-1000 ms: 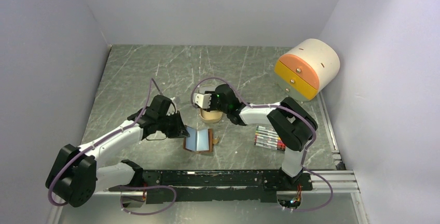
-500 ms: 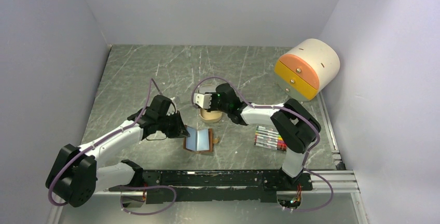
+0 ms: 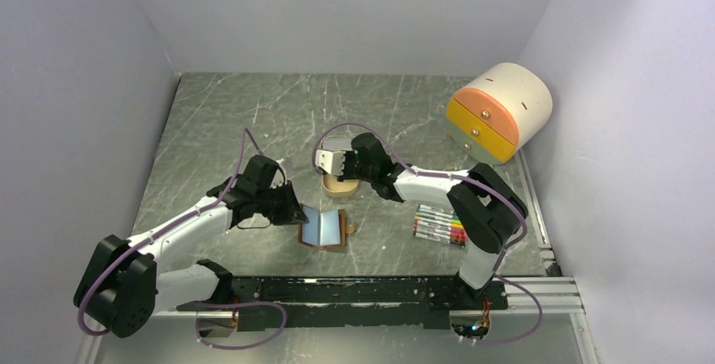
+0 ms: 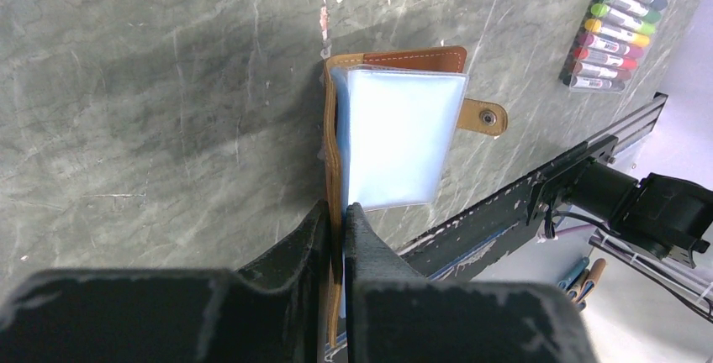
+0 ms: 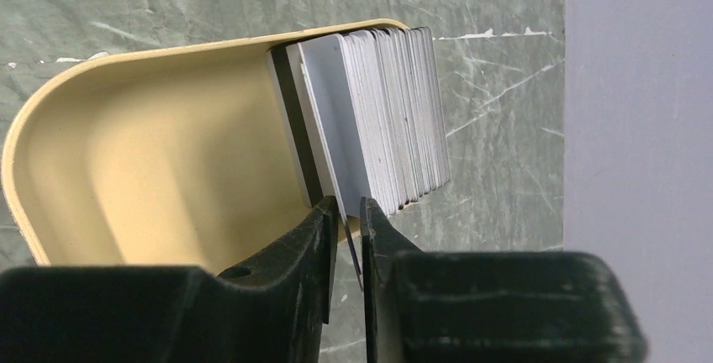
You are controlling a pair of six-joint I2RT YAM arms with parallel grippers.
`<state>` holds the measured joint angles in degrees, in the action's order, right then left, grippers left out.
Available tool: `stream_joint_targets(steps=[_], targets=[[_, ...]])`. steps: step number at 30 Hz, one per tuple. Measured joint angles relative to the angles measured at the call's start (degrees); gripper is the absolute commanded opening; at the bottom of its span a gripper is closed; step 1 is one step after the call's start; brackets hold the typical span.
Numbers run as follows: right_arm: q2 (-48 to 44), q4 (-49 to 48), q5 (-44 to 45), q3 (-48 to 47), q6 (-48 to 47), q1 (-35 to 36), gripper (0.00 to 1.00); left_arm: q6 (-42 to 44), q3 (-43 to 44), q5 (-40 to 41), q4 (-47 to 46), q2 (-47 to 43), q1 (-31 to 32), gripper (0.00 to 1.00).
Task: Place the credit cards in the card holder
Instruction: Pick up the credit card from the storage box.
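Observation:
The brown card holder [image 3: 325,227] lies open on the table, its clear pale-blue sleeves [image 4: 395,136] facing up and its snap tab [image 4: 485,117] sticking out. My left gripper [image 3: 295,214] [image 4: 338,212] is shut on the card holder's brown leather edge. A stack of grey-white credit cards [image 5: 378,119] stands on edge in a beige tray [image 5: 151,153] [image 3: 341,185]. My right gripper [image 3: 330,164] [image 5: 346,212] reaches into the tray. Its jaws stand a narrow gap apart around the lower corner of the front card [image 5: 324,111], with a sliver of space still beside the card.
A pack of coloured pens [image 3: 438,225] [image 4: 614,31] lies to the right of the card holder. A round cream drawer unit with orange and yellow fronts [image 3: 497,111] stands at the back right. A black rail [image 3: 362,288] runs along the near edge.
My right gripper's jaws have narrowed around the front card in the tray, and the hand has shifted slightly. The left gripper and card holder have not moved.

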<state>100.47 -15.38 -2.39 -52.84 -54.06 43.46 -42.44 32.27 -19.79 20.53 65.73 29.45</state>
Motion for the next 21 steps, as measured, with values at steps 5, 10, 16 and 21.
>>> stream_joint_targets(steps=[5, 10, 16, 21], targets=[[-0.8, 0.3, 0.0, 0.0, 0.2, 0.0, 0.22, 0.0, -0.1, -0.1, -0.5, 0.0, 0.0, 0.09], [-0.4, 0.9, -0.4, -1.1, -0.1, -0.3, 0.17, 0.0, -0.1, -0.1, -0.6, -0.2, 0.0, 0.09], [-0.1, 1.4, -2.4, -1.9, 0.5, -1.1, 0.05, -0.1, -0.1, -0.1, -0.6, -0.9, 0.0, 0.09], [0.0, 3.8, -3.9, -3.7, 1.3, -1.3, 0.0, -0.2, -0.2, 0.0, -0.6, -0.9, 0.0, 0.09]])
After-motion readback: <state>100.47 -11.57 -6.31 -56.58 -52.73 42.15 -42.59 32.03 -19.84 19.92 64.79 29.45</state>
